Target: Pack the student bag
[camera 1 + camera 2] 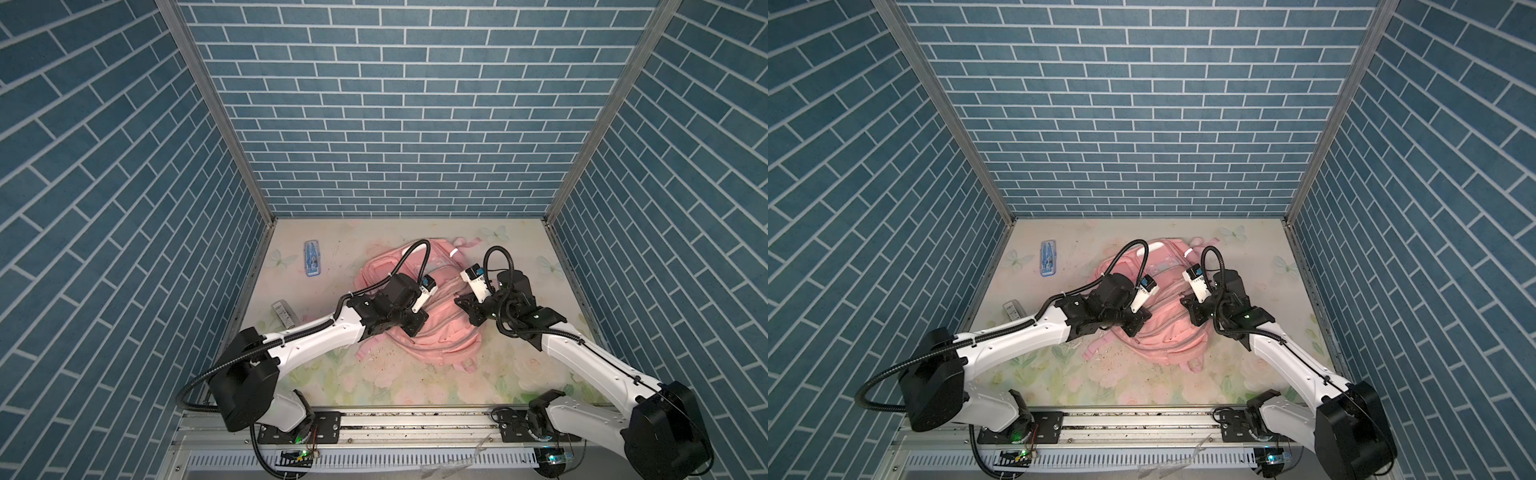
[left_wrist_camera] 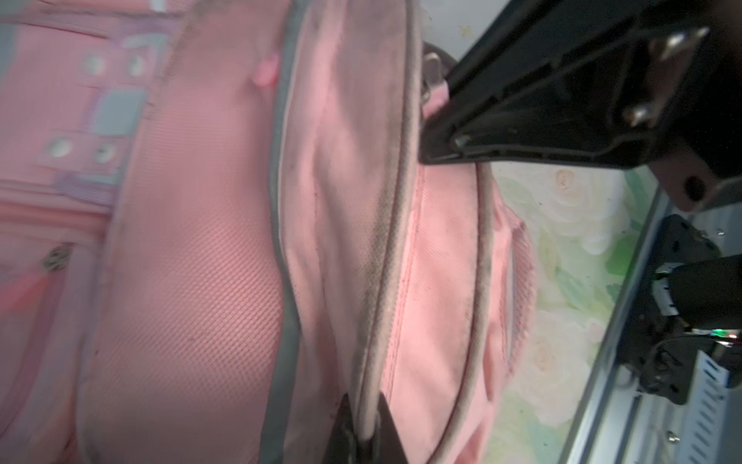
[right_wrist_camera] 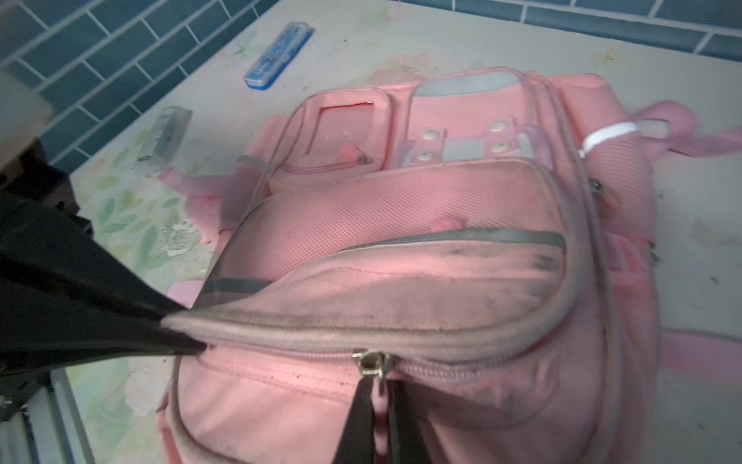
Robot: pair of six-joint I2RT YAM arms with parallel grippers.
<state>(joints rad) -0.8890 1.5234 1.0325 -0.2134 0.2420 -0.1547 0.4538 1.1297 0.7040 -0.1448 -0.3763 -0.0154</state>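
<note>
Large soft pink fabric backpack (image 1: 440, 332) lower centre, bare table (image 1: 511, 365) right of it. Its grey piped edge (image 2: 395, 201) clamped tight in left fingers (image 2: 343, 438); zipper pull (image 3: 371, 363) pinched tight in right fingers (image 3: 357, 426).

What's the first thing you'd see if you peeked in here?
A big pink student bag lies in the middle of the flowery table. The left gripper has its jaws pinched on a grey seam of the bag, and the right gripper on a zipper pull. A blue pencil case lies near the table's far left corner.
</note>
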